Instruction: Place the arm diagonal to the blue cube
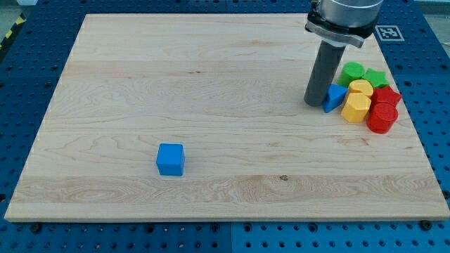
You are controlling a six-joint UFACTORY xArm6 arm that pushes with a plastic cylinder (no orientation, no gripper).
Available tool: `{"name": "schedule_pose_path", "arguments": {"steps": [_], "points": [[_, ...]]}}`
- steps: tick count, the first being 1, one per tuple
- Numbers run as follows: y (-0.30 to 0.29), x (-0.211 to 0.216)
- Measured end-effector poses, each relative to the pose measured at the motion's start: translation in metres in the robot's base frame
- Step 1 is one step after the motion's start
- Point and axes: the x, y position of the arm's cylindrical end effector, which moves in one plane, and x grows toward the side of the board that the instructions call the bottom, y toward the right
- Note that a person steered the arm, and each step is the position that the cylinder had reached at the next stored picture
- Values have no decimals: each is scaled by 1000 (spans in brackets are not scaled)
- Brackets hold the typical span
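Nearest the camera lies the blue cube (170, 159), alone on the pale wooden tabletop (211, 70), well apart from my tip (314, 104) and diagonal from it, toward the view's bottom and left. Nothing touches the cube.

My tip, the tool here, is the plain lower end of a straight dark rod; it has no jaws, so it neither opens nor closes and grips nothing. It rests on the tabletop near the view's right edge, in the upper half of the board.

Just to the view's right of the tool sits a small blue triangular block (333, 97), touching or all but touching the rod. Beyond it, further right, the other blocks crowd together in a tight cluster. A yellow block (361, 88) stands above a second yellow hexagonal block (356, 108), both beside the blue triangle. Two green blocks sit toward the view's top of the cluster, one rounded (352, 71) and one star-like (375, 76). Two red blocks close the group at the far right, one (387, 95) above the other (382, 117), which looks roughly cylindrical.
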Motion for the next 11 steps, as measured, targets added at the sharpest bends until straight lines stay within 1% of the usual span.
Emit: {"name": "schedule_pose_path", "arguments": {"steps": [2,3,4,6,7,8,11], "points": [[1,-4],[-3,2],[-24,17],[-27,21],[-62,51],[-72,59],[-70,60]]}}
